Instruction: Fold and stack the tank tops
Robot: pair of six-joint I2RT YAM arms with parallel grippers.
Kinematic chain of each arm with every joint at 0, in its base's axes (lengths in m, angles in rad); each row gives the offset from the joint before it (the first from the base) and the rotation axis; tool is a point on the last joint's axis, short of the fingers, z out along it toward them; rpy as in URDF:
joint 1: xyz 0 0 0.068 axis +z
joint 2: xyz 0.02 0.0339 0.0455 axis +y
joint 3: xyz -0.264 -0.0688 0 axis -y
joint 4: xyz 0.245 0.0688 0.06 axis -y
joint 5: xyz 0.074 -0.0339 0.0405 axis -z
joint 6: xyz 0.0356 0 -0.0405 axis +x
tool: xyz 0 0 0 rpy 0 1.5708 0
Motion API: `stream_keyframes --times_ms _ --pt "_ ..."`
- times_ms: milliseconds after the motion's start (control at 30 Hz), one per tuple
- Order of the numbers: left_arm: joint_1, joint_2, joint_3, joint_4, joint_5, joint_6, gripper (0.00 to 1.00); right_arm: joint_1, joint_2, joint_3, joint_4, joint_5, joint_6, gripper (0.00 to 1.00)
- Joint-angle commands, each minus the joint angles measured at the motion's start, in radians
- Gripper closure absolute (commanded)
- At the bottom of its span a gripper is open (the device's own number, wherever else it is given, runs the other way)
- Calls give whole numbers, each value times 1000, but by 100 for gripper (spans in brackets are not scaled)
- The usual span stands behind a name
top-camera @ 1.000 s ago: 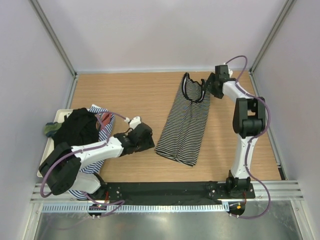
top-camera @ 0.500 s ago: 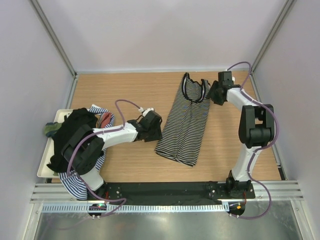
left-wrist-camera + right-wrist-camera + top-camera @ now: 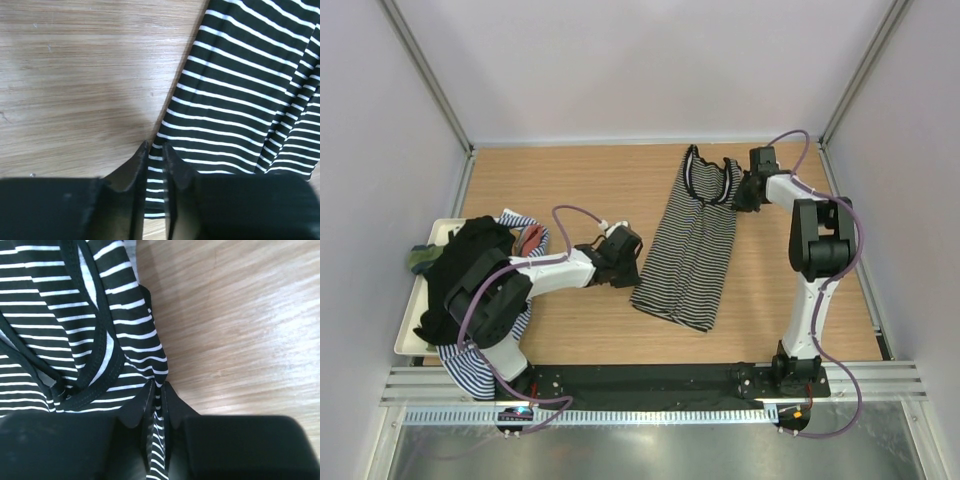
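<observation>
Since a second ago my left arm has shifted slightly across to the laid-out top, and my right wrist has edged in toward its shoulder. On the far left, the white tray (image 3: pixel 407 338) carries a heap. The black tank top (image 3: pixel 475 262) is uppermost, the blue-and-white striped tank top (image 3: pixel 468 376) spills over the near rim, and some green cloth (image 3: pixel 418 258) shows at the left. My left gripper (image 3: pixel 155 148) sits low over the wooden table (image 3: pixel 580 185), fingers almost together, pinching the left edge of the black-and-white striped tank top (image 3: pixel 692 250) toward its near end. That top lies flat right of centre, straps at the far end. My right gripper (image 3: pixel 157 386) pinches its right edge beside the armhole.
</observation>
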Motion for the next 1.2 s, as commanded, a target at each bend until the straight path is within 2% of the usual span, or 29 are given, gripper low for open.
stream_keyframes --times_ms 0,167,333,433,467,500,533,567,600,733,900,1000,1033,1067,1167 --pt "1 -2 -32 52 25 -12 84 2 23 55 -4 -11 -1 87" --pt "-16 -31 -99 97 34 -42 96 18 65 118 -15 -30 -9 89" --pt "-60 -104 -205 155 -22 -124 96 58 125 229 -44 -31 -16 89" --pt "-85 -137 -255 190 -48 -160 95 86 164 312 -70 -34 -19 85" --pt "-91 -149 -263 195 -53 -174 89 95 174 332 -79 -33 -20 82" --pt "-92 -153 -268 195 -62 -176 87 98 184 351 -101 -30 -21 69" --pt "-91 -160 -274 192 -68 -176 86 103 183 368 -104 -19 -23 66" --pt "-91 -173 -274 187 -73 -176 79 100 178 366 -105 -12 -24 60" --pt "-91 -179 -273 180 -88 -171 77 104 156 365 -113 -1 -27 51" --pt "-91 -209 -205 73 -136 -132 73 109 51 285 -131 82 -59 45" --pt "-89 -229 -107 -33 -188 -60 72 169 -133 153 -171 240 -92 46" --pt "-89 -235 -55 -80 -208 -32 72 210 -208 64 -173 283 -96 46" --pt "-89 -235 -38 -92 -210 -15 72 218 -223 24 -168 277 -102 49" --pt "-89 -236 -30 -93 -202 -9 73 236 -236 9 -165 268 -104 56" --pt "-91 -232 -16 -93 -194 5 73 281 -245 -17 -161 236 -108 58"
